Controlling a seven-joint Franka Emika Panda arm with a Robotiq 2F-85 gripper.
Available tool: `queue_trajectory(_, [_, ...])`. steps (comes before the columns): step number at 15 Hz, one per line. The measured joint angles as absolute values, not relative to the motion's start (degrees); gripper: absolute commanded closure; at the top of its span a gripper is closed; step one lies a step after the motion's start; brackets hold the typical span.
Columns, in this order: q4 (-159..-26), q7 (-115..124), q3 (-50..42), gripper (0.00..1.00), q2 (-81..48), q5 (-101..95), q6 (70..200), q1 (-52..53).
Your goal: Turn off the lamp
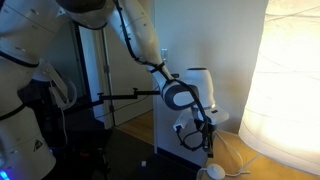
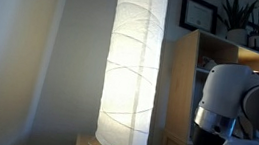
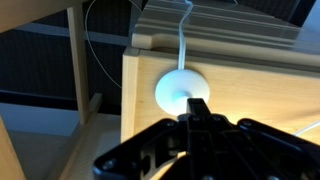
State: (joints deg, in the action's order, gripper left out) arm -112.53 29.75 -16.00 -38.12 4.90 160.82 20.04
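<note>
Lamp (image 1: 292, 85) lit, warm white, tall in both exterior views, at 3 o'clock from gripper (image 1: 208, 140). Round white disc (image 3: 180, 90) on thin cord (image 3: 181, 45), lying on wooden platform (image 3: 140, 120) in wrist view. Jaws pressed together, holding nothing, tips at disc's 5 o'clock edge; contact unclear.

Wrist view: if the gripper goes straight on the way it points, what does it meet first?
Most likely the round white disc on the white cord, lying on the wooden surface; the gripper, fingers shut, points right at it. The gap is hard to judge.
</note>
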Motion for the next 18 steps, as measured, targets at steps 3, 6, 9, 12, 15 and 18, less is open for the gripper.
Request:
queue_trajectory(3, [-110.8,29.8,-16.0,1.0,-39.6,4.9,160.0,19.9])
queue_trajectory(6, [-108.7,29.8,-16.0,1.0,-41.1,4.9,158.7,19.7])
queue_trajectory(9, [-107.0,29.8,-16.1,1.0,-42.5,4.9,157.8,19.4])
queue_trajectory(12, [-105.8,30.7,-16.3,1.0,-43.5,4.9,157.5,19.1])
queue_trajectory(15, [-104.8,31.1,-16.4,0.99,-44.1,4.9,156.7,19.0])
queue_trajectory(18, [-104.3,31.6,-16.4,0.99,-44.5,4.9,156.2,18.9])
